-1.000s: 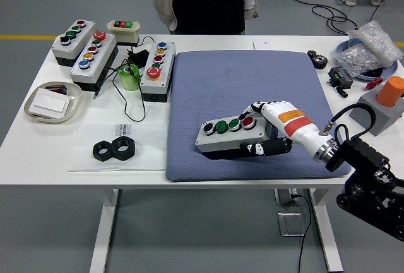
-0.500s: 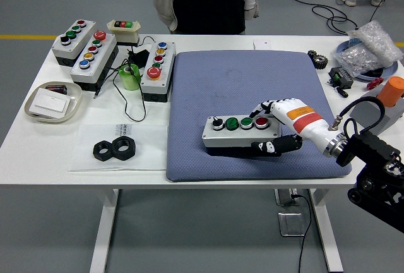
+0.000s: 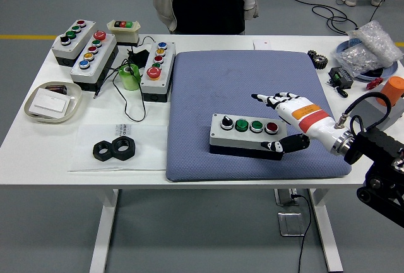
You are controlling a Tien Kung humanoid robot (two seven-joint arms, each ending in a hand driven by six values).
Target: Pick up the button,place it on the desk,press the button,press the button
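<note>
A white table (image 3: 208, 175) is shown bearing a blue mat (image 3: 208, 83), presumably laid to cushion and steady whatever is set on it. At about five o'clock on the mat the button box (image 3: 247, 135) lies flat, its four buttons facing up, apparently so they can be pressed. The right hand (image 3: 291, 121) is seen at the box's three o'clock end, fingers (image 3: 268, 99) spread apart above and behind it, the thumb (image 3: 285, 144) near its front corner; nothing is gripped.
</note>
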